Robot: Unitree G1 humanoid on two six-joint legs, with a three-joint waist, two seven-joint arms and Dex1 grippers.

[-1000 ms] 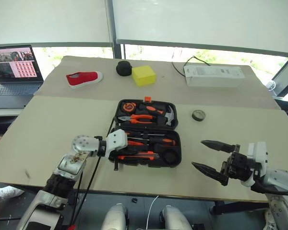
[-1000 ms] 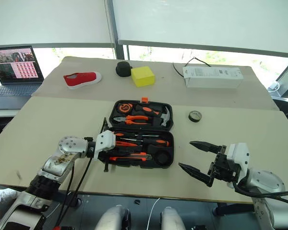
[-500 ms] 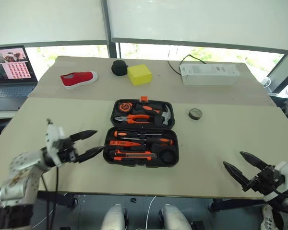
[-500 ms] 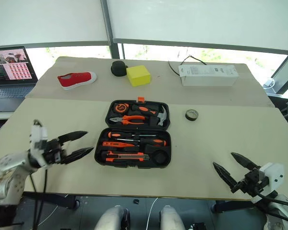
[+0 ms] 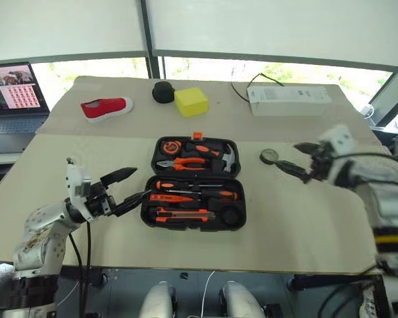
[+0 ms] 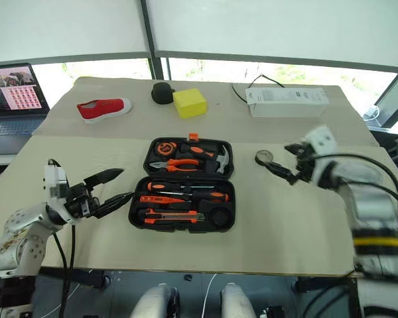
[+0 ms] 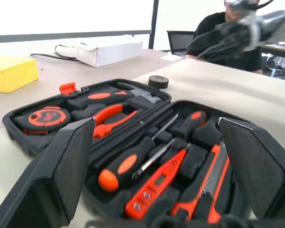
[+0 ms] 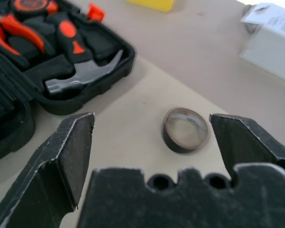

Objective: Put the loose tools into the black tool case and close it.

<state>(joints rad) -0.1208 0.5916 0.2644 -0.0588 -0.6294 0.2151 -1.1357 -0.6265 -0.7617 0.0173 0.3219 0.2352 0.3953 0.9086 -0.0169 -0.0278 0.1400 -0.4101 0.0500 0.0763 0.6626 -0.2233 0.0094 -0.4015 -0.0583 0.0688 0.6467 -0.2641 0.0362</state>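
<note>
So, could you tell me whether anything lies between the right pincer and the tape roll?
Nothing visible does. The right pincer is open, and the tape roll lies on bare table ahead of it, beside the black tool case.

Head cameras overlook the table (image 5: pixel 66 159); wrist cameras face the case (image 7: pixel 190 156) closely.
</note>
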